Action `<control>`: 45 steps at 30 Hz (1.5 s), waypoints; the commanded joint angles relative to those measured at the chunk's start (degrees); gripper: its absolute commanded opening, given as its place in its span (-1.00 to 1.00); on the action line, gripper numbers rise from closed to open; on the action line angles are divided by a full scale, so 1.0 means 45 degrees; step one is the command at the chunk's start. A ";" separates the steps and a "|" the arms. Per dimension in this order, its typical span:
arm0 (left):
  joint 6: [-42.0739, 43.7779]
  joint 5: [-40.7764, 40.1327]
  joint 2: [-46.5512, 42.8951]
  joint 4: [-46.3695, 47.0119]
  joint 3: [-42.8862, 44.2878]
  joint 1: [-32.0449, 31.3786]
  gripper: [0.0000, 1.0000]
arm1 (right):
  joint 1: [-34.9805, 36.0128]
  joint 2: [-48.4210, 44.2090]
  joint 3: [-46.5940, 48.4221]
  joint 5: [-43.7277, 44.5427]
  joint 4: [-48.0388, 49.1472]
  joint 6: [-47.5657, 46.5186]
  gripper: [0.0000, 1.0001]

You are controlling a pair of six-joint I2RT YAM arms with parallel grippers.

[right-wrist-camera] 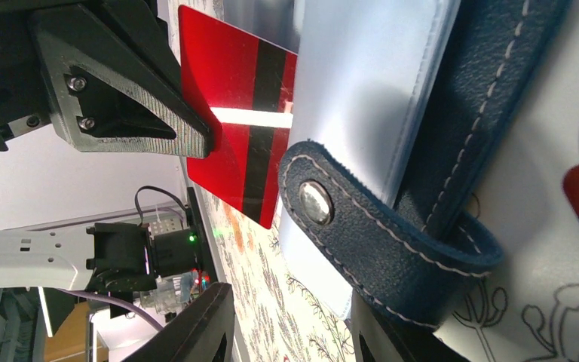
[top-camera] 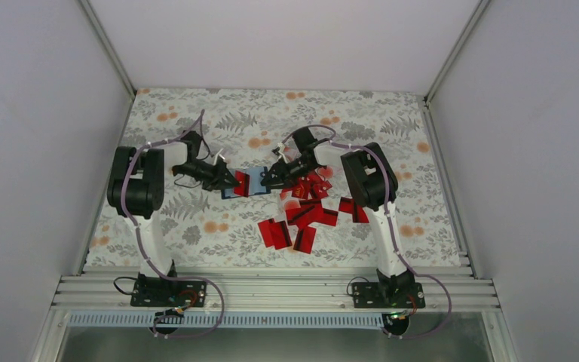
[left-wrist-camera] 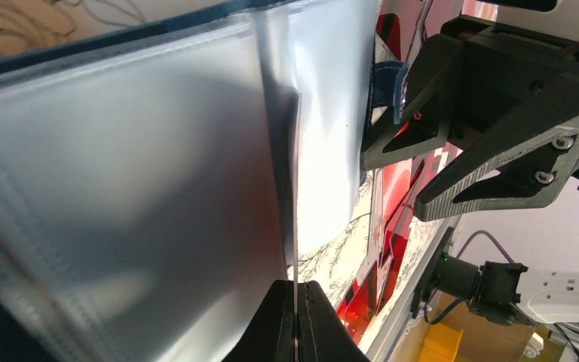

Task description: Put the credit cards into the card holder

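The card holder (top-camera: 255,183) lies open at mid-table between my two grippers. It is navy, with clear sleeves (left-wrist-camera: 121,166) and a stitched snap strap (right-wrist-camera: 392,249). My left gripper (left-wrist-camera: 295,290) is shut on the thin edge of a red credit card. The card (right-wrist-camera: 234,113) has a dark stripe and is held at a sleeve, between the left fingers (right-wrist-camera: 143,124). My right gripper (right-wrist-camera: 290,302) stands open over the holder's right edge, with nothing held between its fingers and the strap draped against one finger. More credit cards (top-camera: 309,207) lie heaped to the right.
The floral tablecloth (top-camera: 196,128) covers the table inside white walls. Loose red cards (top-camera: 279,234) spread toward the near edge and against the right arm (top-camera: 369,188). An aluminium rail (top-camera: 271,290) runs along the front.
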 commanded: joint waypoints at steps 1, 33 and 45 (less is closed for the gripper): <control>0.0100 0.0267 0.0474 0.0078 0.0399 -0.0209 -0.95 | -0.0013 0.0955 -0.0312 0.1742 -0.1058 -0.0279 -0.19; -0.1916 0.0877 -0.0010 0.3785 -0.0977 -0.0237 -0.95 | -0.0013 0.1241 -0.0243 0.1564 -0.1463 -0.0679 -0.20; -0.1736 0.0244 -0.0410 0.4121 -0.1194 -0.0141 -0.95 | -0.0013 0.1317 -0.0220 0.1533 -0.1628 -0.0853 -0.21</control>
